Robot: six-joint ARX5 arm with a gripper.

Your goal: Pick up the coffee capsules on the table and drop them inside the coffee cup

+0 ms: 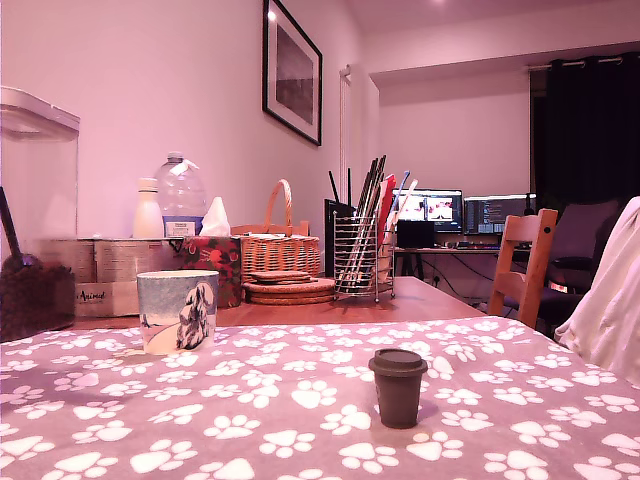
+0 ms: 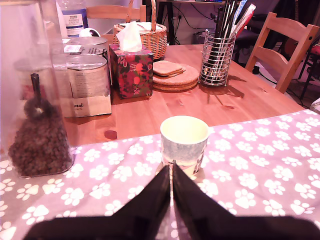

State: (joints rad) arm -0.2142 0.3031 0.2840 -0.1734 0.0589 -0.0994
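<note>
- One dark grey-brown coffee capsule (image 1: 398,386) stands upright on the paw-print cloth (image 1: 300,420) covering the table, well apart from the coffee cup (image 1: 177,311), toward the exterior view's right.
- The coffee cup stands upright on the same cloth, near its far edge.
- In the wrist view, the gripper (image 2: 172,172) hangs high above the table, well back from the cup (image 2: 183,139), jaws closed tip to tip, holding nothing.

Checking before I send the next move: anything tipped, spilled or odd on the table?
Nothing spilled or knocked over. The coffee cup stands upright on the paw-print cloth, and the dark capsule stands apart from it. Only one capsule shows; no cream one is in either view. The gripper is closed and empty.
</note>
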